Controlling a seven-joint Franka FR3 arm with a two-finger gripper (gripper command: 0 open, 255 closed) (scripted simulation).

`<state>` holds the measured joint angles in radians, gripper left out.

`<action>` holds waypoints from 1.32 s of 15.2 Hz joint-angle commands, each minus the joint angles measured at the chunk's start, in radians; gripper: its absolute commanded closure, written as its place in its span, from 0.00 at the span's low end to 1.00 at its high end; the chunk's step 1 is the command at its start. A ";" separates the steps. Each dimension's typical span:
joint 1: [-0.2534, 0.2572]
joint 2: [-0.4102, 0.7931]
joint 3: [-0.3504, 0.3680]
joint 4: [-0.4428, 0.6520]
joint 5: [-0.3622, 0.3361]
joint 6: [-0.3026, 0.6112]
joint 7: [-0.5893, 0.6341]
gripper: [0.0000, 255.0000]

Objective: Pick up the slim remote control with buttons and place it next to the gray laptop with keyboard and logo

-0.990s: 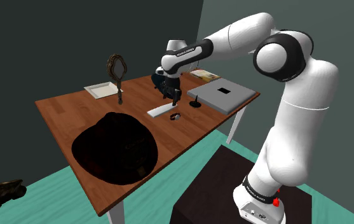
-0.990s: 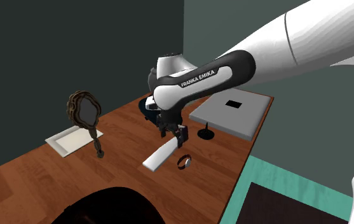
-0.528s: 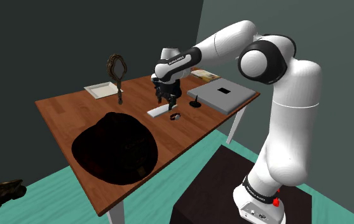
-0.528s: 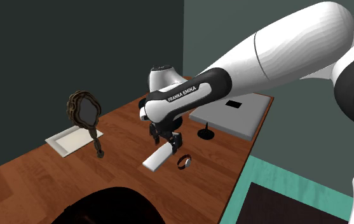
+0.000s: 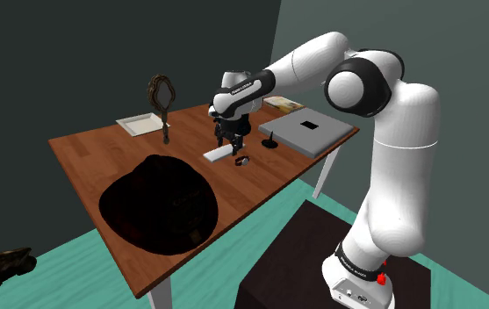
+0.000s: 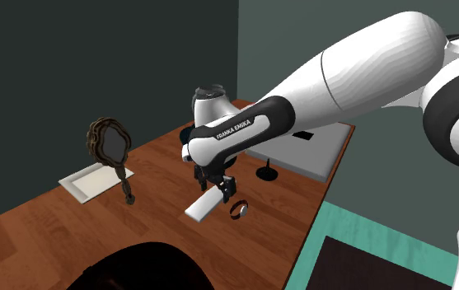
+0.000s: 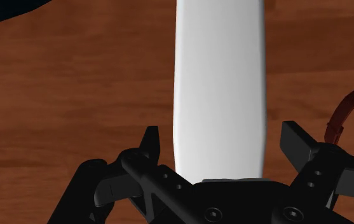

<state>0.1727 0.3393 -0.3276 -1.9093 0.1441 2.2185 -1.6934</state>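
Wrist view up close: the gripper [image 7: 223, 143] sits low over the wooden table [image 7: 74, 95] with its black fingers [image 7: 150, 143] spread apart. The slim white remote control [image 7: 220, 70] runs straight up the middle between them. A sliver of wood shows on each side of the remote, so neither finger touches it. Nothing is gripped, and the remote lies flat on the table. A dark-red band [image 7: 346, 109] curls just beside one finger, close enough that I'd guess it could get nudged.

In the second exterior view the gripper [image 6: 222, 189] straddles the end of the remote [image 6: 203, 207] that points toward the gray laptop [image 6: 322, 152]. The band [image 6: 237, 210] lies right alongside.

My read is that the approach looks done and the squeeze is due. The lift, carry and set-down are all to come.

Further out in the shoulder view, the laptop [image 5: 330, 132] lies closed at the table's far corner, well apart from the remote [image 5: 219, 153]. A small black stand [image 5: 270, 141] sits between them.
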 commanded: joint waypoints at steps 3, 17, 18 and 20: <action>0.000 0.000 0.000 0.000 0.000 0.000 0.000 1.00; 0.005 -0.035 -0.007 0.023 -0.016 -0.056 0.011 1.00; 0.005 -0.041 -0.008 0.029 -0.019 -0.067 0.013 1.00; 0.007 -0.053 -0.010 0.040 -0.025 -0.090 0.017 1.00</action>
<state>0.1794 0.2908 -0.3361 -1.8770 0.1215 2.1408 -1.6780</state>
